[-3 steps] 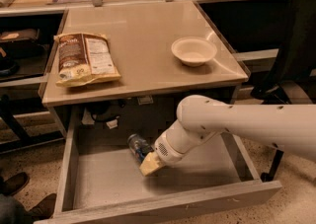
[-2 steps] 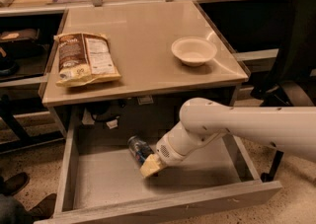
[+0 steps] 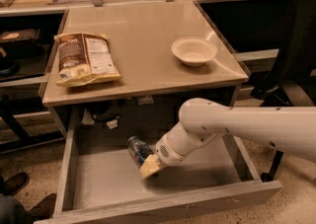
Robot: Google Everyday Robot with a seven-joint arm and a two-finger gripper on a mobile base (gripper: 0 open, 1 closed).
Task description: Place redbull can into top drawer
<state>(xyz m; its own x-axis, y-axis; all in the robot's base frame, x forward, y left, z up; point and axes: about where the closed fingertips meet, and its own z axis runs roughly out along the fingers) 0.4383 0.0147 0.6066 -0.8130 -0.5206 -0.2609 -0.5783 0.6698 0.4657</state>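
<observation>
The redbull can [image 3: 138,148], silver and blue, is inside the open top drawer [image 3: 98,178], tilted near the drawer's middle back. My gripper [image 3: 148,165] reaches down into the drawer from the right on a white arm [image 3: 247,127]. Its yellowish fingertips [image 3: 150,167] sit right against the can's lower end. The can's lower part is hidden behind the gripper.
A chip bag [image 3: 85,58] lies on the left of the beige table top [image 3: 143,30]. A white bowl [image 3: 194,51] stands at the right. Cluttered shelves run along the back. A dark chair [image 3: 296,60] is at the right. Shoes [image 3: 15,183] show at lower left.
The gripper and can have stayed nearly in place inside the drawer; only a slight shift of the arm shows.
</observation>
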